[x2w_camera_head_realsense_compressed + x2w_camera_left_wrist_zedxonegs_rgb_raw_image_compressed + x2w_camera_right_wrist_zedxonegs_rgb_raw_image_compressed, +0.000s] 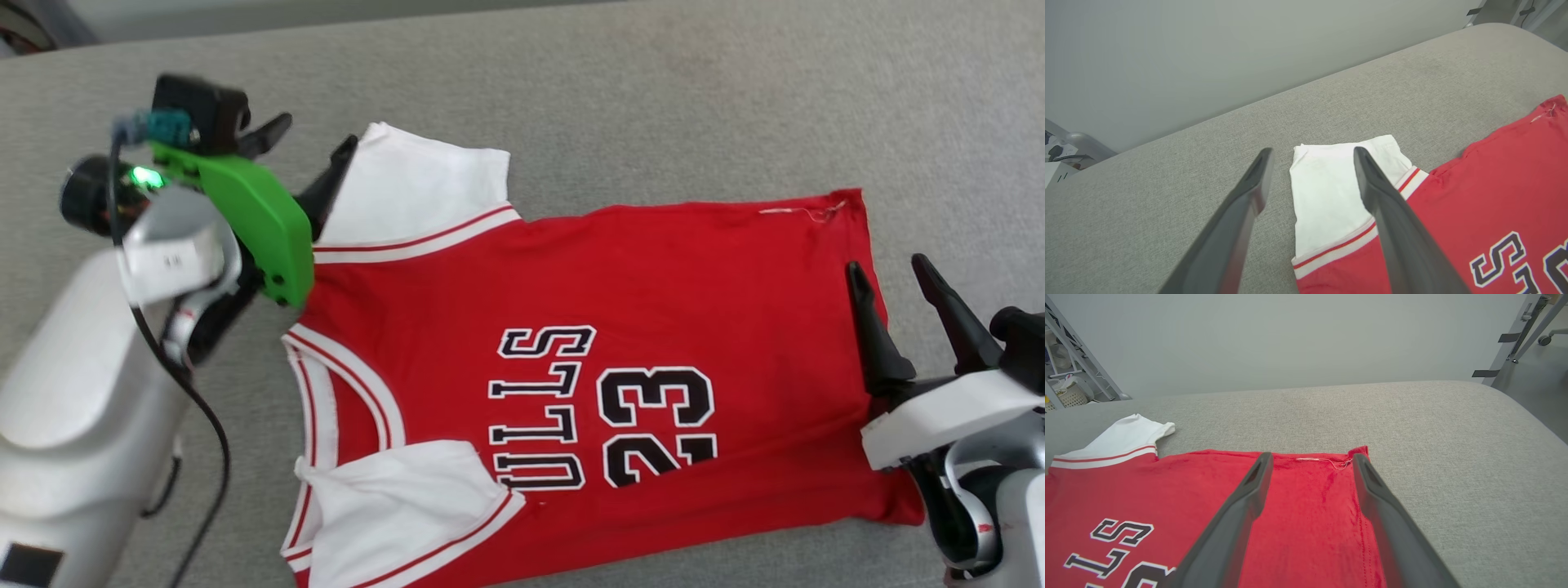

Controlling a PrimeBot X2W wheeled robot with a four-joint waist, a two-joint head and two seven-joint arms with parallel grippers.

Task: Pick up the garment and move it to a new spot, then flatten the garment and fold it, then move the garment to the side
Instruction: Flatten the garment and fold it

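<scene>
My shirt [653, 278] lies spread, print up, mid-frame on the cushion [653, 98]. My left pincer [320, 128], upper left by a sleeve, and my right pincer [886, 263], at the hem on the right, both stand apart, holding nothing.

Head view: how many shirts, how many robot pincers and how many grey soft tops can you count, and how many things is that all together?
Shirts: 1, the red shirt, lying face up.
Pincers: 2, the left pincer and the right pincer, both open.
Soft tops: 1, the grey padded surface under the shirt.
Total: 4
</scene>
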